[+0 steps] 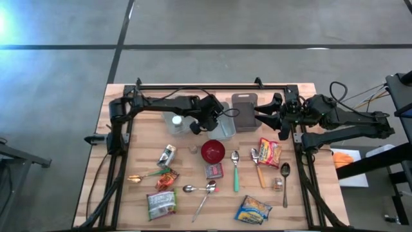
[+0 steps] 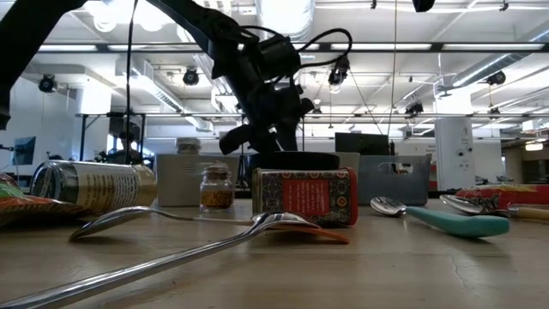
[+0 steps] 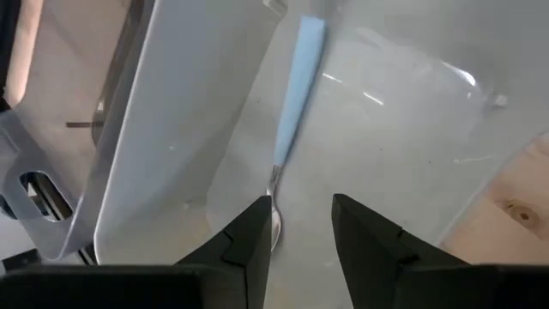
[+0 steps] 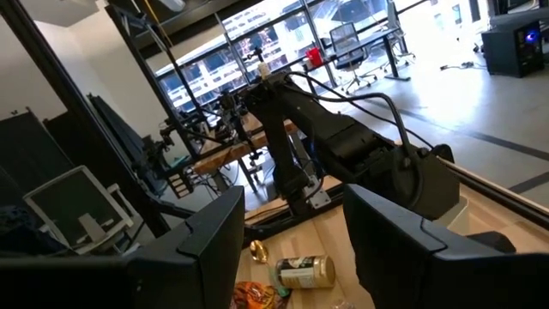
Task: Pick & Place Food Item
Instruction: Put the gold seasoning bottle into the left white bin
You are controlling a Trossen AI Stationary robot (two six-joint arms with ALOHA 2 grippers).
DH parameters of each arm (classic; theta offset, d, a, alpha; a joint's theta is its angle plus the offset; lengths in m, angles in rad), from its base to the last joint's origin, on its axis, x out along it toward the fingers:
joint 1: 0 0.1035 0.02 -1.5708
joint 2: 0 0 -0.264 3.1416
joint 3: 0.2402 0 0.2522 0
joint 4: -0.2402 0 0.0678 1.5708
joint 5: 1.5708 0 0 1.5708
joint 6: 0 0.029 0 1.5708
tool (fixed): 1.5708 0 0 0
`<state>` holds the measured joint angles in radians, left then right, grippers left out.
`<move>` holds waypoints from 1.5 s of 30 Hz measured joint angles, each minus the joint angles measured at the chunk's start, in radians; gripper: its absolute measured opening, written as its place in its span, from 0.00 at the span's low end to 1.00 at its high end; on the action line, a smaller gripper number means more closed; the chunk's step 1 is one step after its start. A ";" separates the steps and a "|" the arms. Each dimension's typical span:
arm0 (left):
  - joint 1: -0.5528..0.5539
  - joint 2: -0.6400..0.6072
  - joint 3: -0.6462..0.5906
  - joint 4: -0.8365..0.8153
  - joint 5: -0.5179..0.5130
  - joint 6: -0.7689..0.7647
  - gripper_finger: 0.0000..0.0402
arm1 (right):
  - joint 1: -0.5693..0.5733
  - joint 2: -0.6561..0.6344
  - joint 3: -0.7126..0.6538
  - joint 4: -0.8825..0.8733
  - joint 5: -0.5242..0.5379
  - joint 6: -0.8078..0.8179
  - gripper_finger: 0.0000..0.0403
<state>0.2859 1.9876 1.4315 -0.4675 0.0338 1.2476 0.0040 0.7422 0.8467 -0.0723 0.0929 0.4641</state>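
My left gripper (image 3: 300,206) points steeply down into a clear plastic bin (image 3: 171,129) at the table's far middle (image 1: 222,129) and stands open. A spoon with a pale blue handle (image 3: 300,77) lies on the bin's floor, its metal bowl end (image 3: 274,221) right beside one fingertip. Food packets (image 1: 270,152) (image 1: 252,209) (image 1: 161,203), a can (image 1: 167,154) and a red tin (image 1: 214,170) lie on the table. My right gripper (image 1: 257,116) waits level at the far right, open and empty (image 4: 292,215). My left gripper comes from above, slanting down, with the spoon's bowl end (image 3: 274,225) close against the inner side of one finger (image 3: 249,236). I cannot tell whether the finger touches it. The spoon lies flat on the bin's floor, its handle pointing away from the fingers.
A grey bin (image 1: 244,109) stands beside the clear one. A red bowl (image 1: 213,151), a small jar (image 1: 192,149), a teal-handled spoon (image 1: 235,171) and several metal spoons (image 1: 199,189) are scattered over the table's middle and near side.
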 joint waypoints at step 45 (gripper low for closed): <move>-0.261 -0.405 0.001 -0.766 -0.031 -1.976 0.31 | -0.111 0.248 0.207 -0.169 0.018 0.032 0.49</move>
<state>0.0249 1.5822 1.4322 -1.2332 0.0029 -0.7280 -0.1068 0.9904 1.0532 -0.2417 0.1108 0.4957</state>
